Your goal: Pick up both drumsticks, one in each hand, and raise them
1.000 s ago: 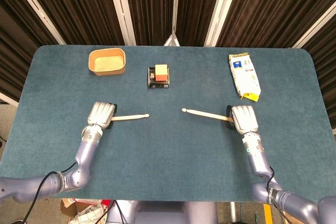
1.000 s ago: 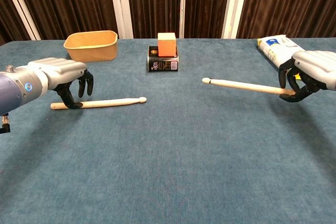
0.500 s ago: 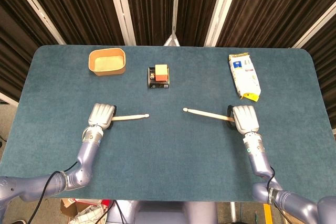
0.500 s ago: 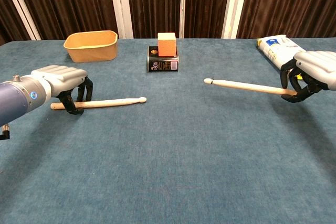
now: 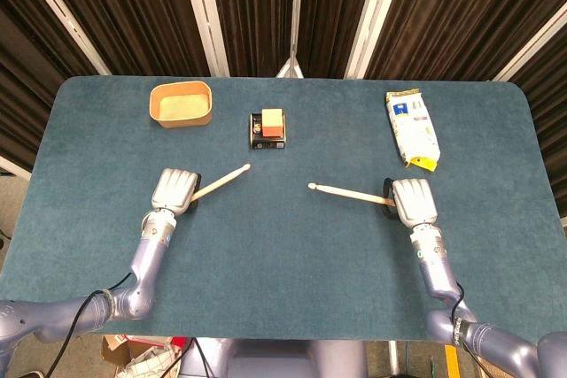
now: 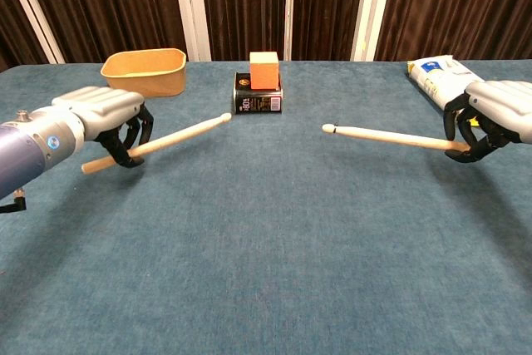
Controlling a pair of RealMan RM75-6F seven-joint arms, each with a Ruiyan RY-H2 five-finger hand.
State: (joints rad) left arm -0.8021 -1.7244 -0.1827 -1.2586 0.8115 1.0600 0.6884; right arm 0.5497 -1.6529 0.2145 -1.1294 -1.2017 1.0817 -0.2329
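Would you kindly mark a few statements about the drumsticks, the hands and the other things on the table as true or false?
1. The left hand grips the left drumstick. True.
2. The right drumstick lies flat on the table, untouched. False: the right hand holds it, tip off the cloth.
3. An orange block sits on a dark box. True.
4. The tan bowl is beside the right hand. False: it is at the far left.
5. The white bag lies beyond the right hand. True.

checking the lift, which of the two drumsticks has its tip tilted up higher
The drumstick held by the left robot hand: it slants steeply, tip well above butt. The other drumstick, in the right robot hand, lies nearly level.
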